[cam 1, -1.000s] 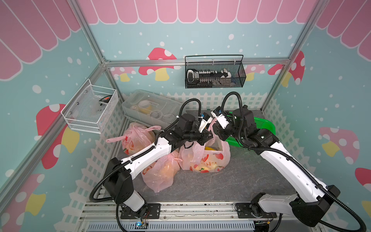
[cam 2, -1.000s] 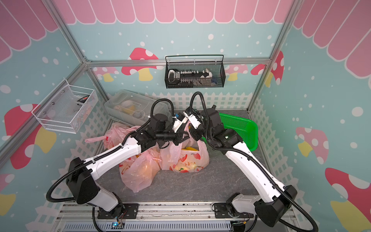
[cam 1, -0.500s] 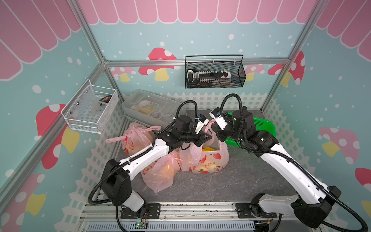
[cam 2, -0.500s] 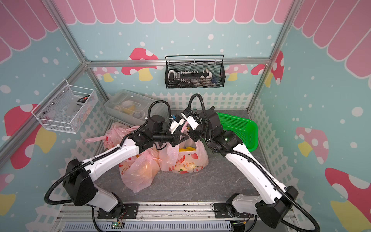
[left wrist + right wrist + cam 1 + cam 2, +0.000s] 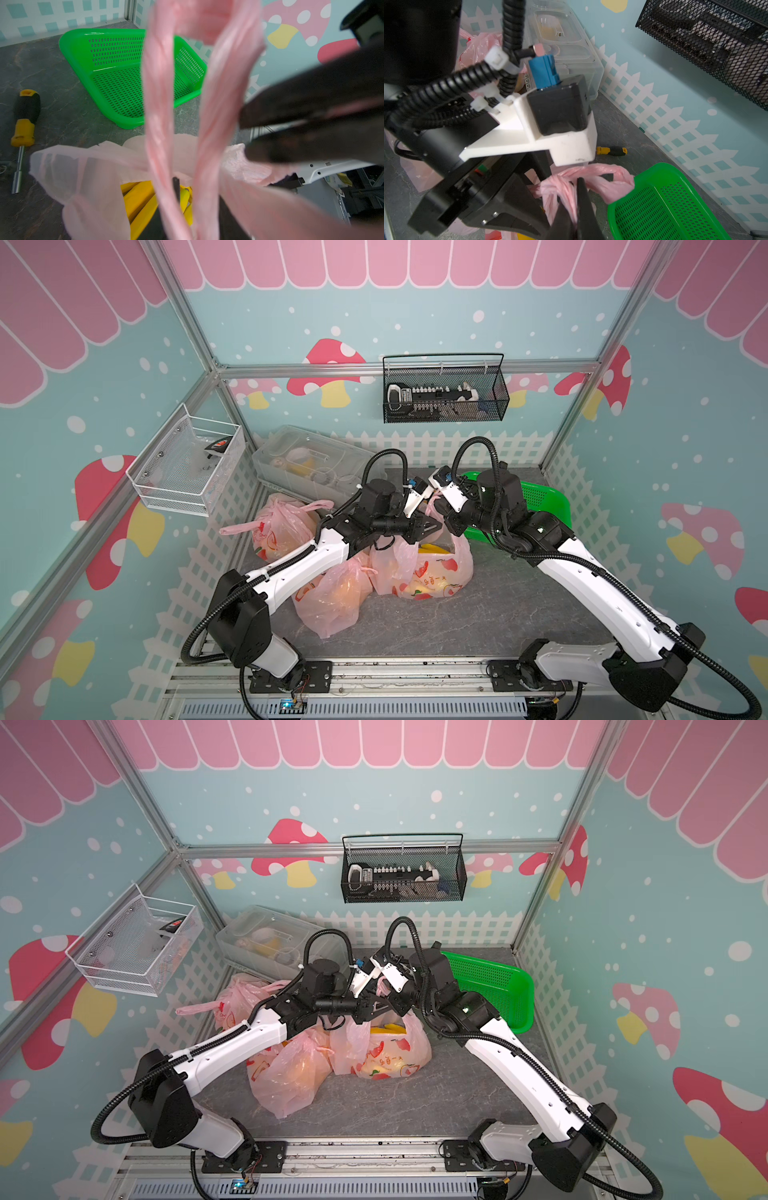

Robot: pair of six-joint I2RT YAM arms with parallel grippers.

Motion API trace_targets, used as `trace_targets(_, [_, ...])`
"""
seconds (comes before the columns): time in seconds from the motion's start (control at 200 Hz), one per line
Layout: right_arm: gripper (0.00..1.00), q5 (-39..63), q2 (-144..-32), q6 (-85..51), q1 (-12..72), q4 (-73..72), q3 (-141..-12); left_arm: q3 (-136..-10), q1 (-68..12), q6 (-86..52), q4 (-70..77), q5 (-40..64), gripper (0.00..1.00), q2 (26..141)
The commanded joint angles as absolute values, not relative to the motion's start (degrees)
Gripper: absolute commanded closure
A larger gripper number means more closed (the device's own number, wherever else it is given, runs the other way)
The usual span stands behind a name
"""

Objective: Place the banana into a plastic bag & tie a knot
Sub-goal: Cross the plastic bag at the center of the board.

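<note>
Tying stage, by our reading: the banana point(image 5: 434, 548) already lies inside the plastic bag point(image 5: 424, 576). Its yellow shows through the open mouth in both top views, so only the knot remains.

Layout, with the bag as dial centre in a top view: green basket point(image 5: 544, 499) at 2 o'clock, other bags point(image 5: 332, 601) at 8 to 10 o'clock. Both grippers meet just above the mouth at 12.

Jaws: the right gripper point(image 5: 571, 199) is closed, pinching a twisted handle point(image 5: 600, 176) of the bag. The left gripper point(image 5: 434, 527) has its fingertips hidden behind a handle loop point(image 5: 160, 87) in the left wrist view, but its jaws are slightly apart and opening, not pinching film.

How we would run this step:
- Hold the right pinch firm and its strand taut, since it is the anchor.
- Have the left gripper take the free loop close to its end, not near the mouth, so enough length is left to pass round.
- Pull the two handles apart along 9 and 3 o'clock, low over the bag, so the bag is not lifted and the banana does not spill.
- Move slowly. The two grippers are nearly touching, and we expect thin film to tear or slip under a jerk.
</note>
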State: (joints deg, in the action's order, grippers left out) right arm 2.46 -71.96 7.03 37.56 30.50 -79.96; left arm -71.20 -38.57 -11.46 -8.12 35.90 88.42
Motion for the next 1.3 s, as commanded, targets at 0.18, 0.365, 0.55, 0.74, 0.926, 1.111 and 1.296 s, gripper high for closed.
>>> trace_targets(0.18, [1.00,5.0,-71.9,10.1,38.4,28.3,-79.2,-68.9,-38.6,-8.2,-5.2,41.1,0.61,85.2])
trace_targets(0.365, [1.00,4.8,-72.0,10.3,39.0,26.3,-77.5,-68.5,-38.7,-9.3,-2.2,39.7,0.58,85.3])
trace_targets(0.55, [1.00,5.9,-72.0,9.1,39.0,24.7,-76.7,-68.2,-38.7,-9.5,0.4,38.7,0.56,85.4])
trace_targets(0.74, [1.00,7.6,-72.2,7.3,39.0,21.6,-75.2,-67.2,-39.4,-9.9,5.0,39.2,0.55,86.0])
trace_targets(0.926, [1.00,6.0,-72.6,6.8,39.0,20.4,-74.8,-66.1,-40.4,-10.1,8.3,41.3,0.55,86.4])
trace_targets(1.111, [1.00,6.8,-72.4,5.9,39.1,19.7,-74.3,-65.6,-40.4,-11.8,10.7,42.1,0.57,87.1])
trace_targets(1.296, [1.00,9.6,-71.7,3.8,39.2,19.1,-73.5,-66.2,-40.3,-13.7,12.4,39.4,0.75,88.4])
